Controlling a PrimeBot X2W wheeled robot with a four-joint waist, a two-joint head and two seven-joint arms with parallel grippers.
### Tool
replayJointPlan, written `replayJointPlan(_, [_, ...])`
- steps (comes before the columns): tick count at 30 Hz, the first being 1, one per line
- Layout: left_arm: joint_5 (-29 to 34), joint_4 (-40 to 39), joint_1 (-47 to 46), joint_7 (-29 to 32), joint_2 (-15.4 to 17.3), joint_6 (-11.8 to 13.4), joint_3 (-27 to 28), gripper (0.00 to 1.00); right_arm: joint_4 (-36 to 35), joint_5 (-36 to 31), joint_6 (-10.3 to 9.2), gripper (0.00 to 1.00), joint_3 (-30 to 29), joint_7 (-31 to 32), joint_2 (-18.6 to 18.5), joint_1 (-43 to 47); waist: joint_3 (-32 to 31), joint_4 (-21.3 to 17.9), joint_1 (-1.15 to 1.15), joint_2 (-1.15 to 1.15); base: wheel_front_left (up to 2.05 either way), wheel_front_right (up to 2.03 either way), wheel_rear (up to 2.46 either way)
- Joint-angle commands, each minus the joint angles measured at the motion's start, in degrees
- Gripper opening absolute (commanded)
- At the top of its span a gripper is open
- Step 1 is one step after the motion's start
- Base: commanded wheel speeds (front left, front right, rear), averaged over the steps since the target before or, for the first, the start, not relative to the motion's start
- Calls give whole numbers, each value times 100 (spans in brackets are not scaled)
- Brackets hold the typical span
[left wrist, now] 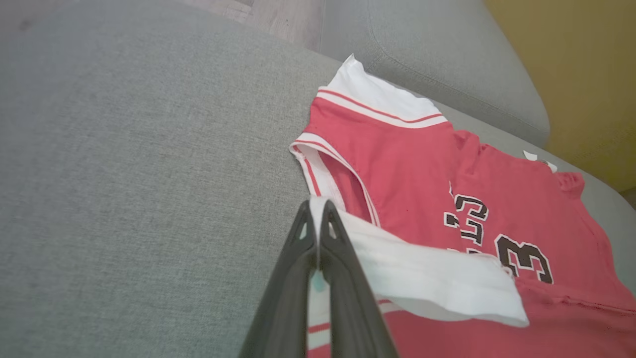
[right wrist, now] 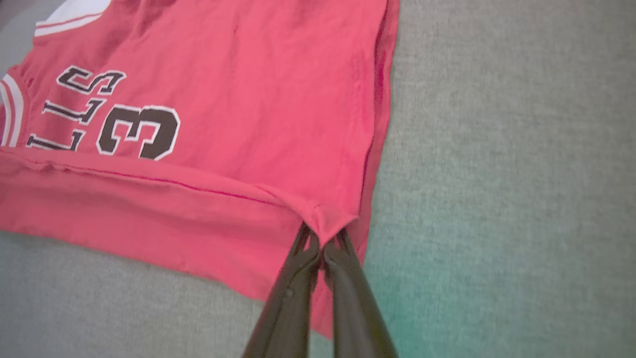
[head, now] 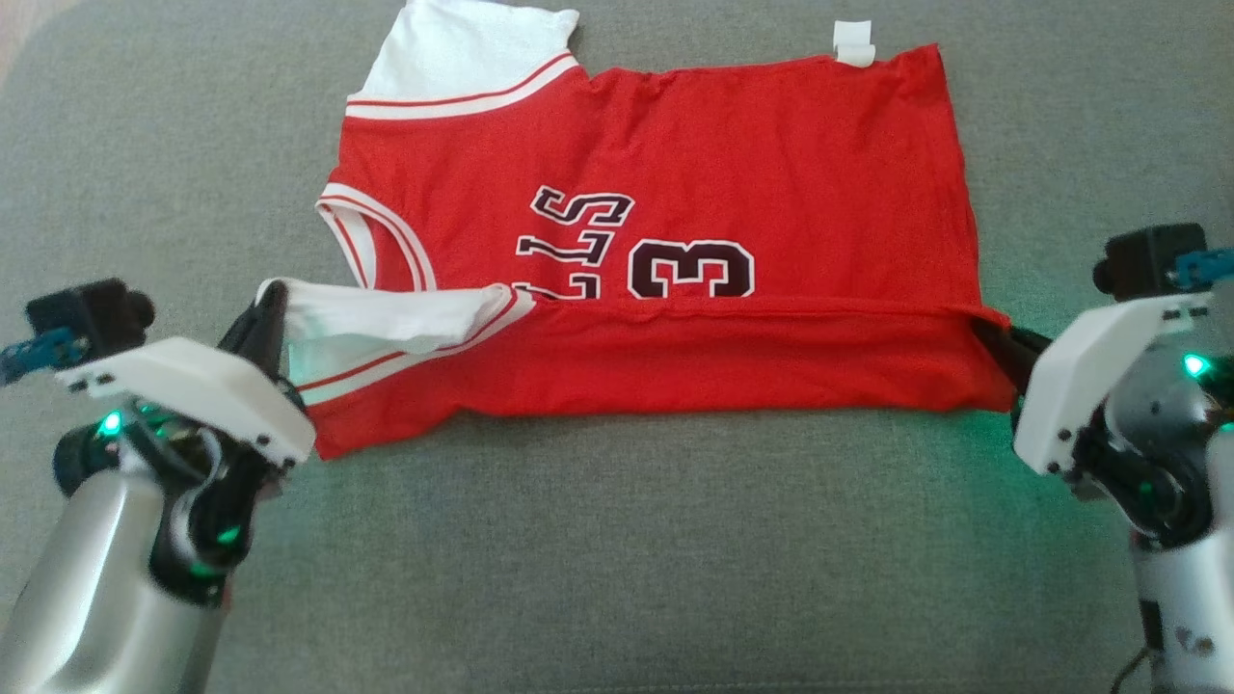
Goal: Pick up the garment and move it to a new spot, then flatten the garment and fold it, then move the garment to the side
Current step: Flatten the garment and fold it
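The left end effector [left wrist: 316, 211] was clamped on the white sleeve edge [left wrist: 422, 278] of the garment [head: 694, 145], and the right end effector [right wrist: 323, 237] on its red hem corner [right wrist: 330, 221]. The garment lay on the sofa cushion [head: 617, 540], stretched between them and ahead of both. A clean fold called for both to carry the lifted edge forward together, taut and level.

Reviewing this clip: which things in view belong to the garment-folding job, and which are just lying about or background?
Part of the job:
red basketball jersey, partly folded
left gripper, shut on its white sleeve
right gripper, shut on a corner of the jersey

Just there:
grey sofa seat under the jersey
yellow wall
wooden floor
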Motion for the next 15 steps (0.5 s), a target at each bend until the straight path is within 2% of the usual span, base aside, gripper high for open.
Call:
replayJointPlan(1, [-47,48,-365,21,92,-93,178,0,-28,59,-4,0,166,-93,-134,-216,19,5,-2,0,0,0,0])
replayJointPlan(2, [-62,245,-494,17,57,-171,137,0,101,78,-4,6,231,-217,-155,-329,28,10,-2,0,0,0,0])
replayJointPlan(4, [-126,609,-678,32,-45,-338,35,0,370,122,-4,67,329,-509,-186,-472,40,29,-2,0,0,0,0])
replayJointPlan(5, [-128,759,-748,-29,-96,-408,6,31,472,127,-4,100,361,-722,-197,-516,45,39,-2,0,0,0,0])
replayJointPlan(6, [-115,895,-787,-98,-141,-468,-31,100,575,182,-4,100,367,-935,-160,-535,47,45,-2,0,0,0,0])
replayJointPlan(10, [12,1159,-739,-497,-276,-572,-105,100,894,278,-4,100,491,-1904,-161,-511,47,31,-2,0,0,0,0])
replayJointPlan(13, [360,1097,-584,-1138,-322,-439,-93,100,1006,380,-4,100,575,-2749,-166,-439,19,14,-2,0,0,0,0])
replayJointPlan(15, [766,981,-465,-1726,-316,-261,-108,100,987,289,-4,100,626,-3412,-223,-393,0,8,-2,0,0,0,0])
